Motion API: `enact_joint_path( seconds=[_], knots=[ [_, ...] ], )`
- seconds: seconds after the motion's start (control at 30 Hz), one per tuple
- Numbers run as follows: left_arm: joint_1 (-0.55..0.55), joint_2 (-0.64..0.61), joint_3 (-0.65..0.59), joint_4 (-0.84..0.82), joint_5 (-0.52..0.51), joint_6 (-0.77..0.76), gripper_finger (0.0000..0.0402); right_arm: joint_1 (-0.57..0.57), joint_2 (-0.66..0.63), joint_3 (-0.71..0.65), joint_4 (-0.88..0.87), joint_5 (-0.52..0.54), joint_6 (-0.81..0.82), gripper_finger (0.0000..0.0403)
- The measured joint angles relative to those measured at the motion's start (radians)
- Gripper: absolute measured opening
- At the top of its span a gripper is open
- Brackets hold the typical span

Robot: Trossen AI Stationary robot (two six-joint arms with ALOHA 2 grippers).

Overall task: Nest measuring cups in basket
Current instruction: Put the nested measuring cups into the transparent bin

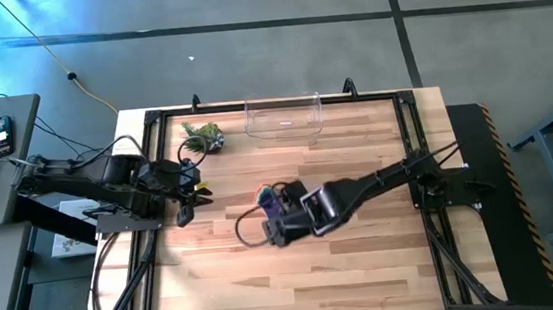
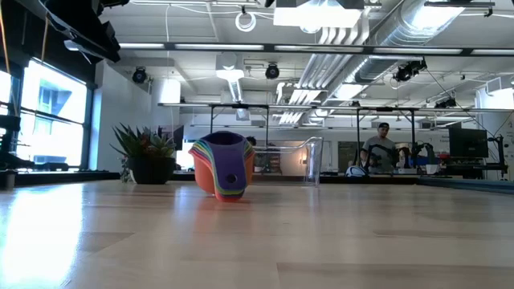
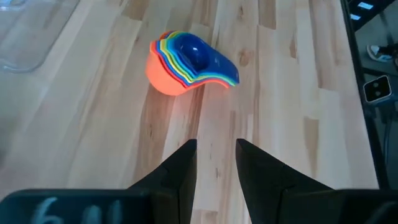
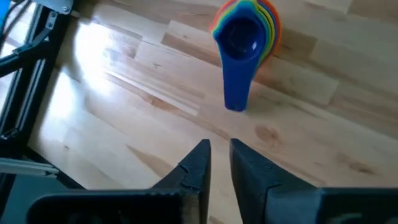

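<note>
The measuring cups point(image 3: 186, 62) lie nested in one stack mid-table, blue innermost and orange outermost. The stack is tipped and rests on the outer cup's wall point(image 2: 227, 193). Its blue handle point(image 4: 236, 87) points toward my right gripper point(image 4: 219, 155), which hovers above the table just short of the stack, fingers narrowly open with nothing between them. In the high view the right gripper point(image 1: 275, 225) partly covers the stack point(image 1: 266, 196). My left gripper point(image 3: 216, 155) is open above the table's left part point(image 1: 190, 198), well apart from the cups. The clear basket point(image 1: 283, 116) stands at the far edge.
A small spiky potted plant point(image 1: 205, 136) stands at the far left beside the basket. Black frame rails point(image 1: 149, 186) run along the table's left and right sides. Bare wood stretches across the near half point(image 1: 308, 283). A person point(image 2: 379, 148) stands in the room beyond.
</note>
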Motion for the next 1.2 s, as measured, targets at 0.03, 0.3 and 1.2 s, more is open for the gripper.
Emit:
enact_joint_path(
  seconds=[0.03,0.3,1.2],
  knots=[
    [0.0,-0.001,0.0,0.0,-0.002,0.007,0.0104,0.01,0.001,-0.006,-0.002,0.004,0.018,0.0059],
    [0.0,-0.005,0.0,-0.023,-0.003,0.045,0.0104,0.051,-0.001,-0.111,0.071,-0.001,0.153,0.0157],
    [0.0,-0.004,0.0,-0.023,-0.028,0.067,0.0104,-0.037,0.0,-0.422,0.439,0.078,0.117,0.0273]
  ],
)
